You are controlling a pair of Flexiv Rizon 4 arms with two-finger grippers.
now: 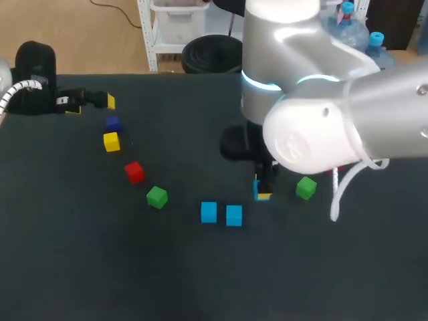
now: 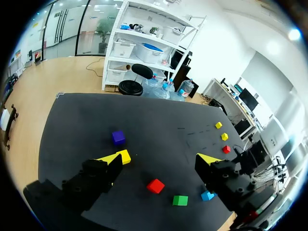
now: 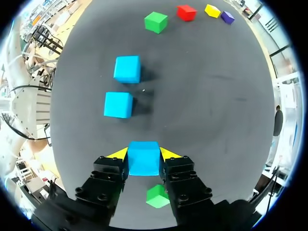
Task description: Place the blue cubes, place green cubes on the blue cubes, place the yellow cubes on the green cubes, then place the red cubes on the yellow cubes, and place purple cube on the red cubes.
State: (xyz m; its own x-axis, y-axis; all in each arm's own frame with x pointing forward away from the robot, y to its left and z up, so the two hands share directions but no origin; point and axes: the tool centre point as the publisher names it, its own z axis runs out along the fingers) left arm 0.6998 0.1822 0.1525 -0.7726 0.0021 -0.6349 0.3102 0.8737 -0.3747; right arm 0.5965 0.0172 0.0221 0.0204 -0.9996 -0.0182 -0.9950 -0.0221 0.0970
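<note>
My right gripper (image 3: pixel 143 155) is shut on a blue cube (image 3: pixel 143 159), low over the table's middle right (image 1: pixel 261 192). Two more blue cubes (image 3: pixel 127 69) (image 3: pixel 118 104) lie side by side to its left (image 1: pixel 208 212) (image 1: pixel 233 215). A green cube (image 1: pixel 305 188) sits just right of the gripper. To the left, a green cube (image 1: pixel 156 196), a red cube (image 1: pixel 134 172), a yellow cube (image 1: pixel 111 141) and a purple cube (image 1: pixel 112 123) lie in a curved row. My left gripper (image 1: pixel 93 103) stands open at the far left, above the yellow cube (image 2: pixel 124 156).
The dark table (image 1: pixel 200 281) has bare room along the front and at the far middle. In the left wrist view, two small yellow cubes (image 2: pixel 218 125) (image 2: pixel 224 136) and a red one (image 2: pixel 226 149) lie toward the table's right side; my right arm (image 1: pixel 348 114) hides them in the head view.
</note>
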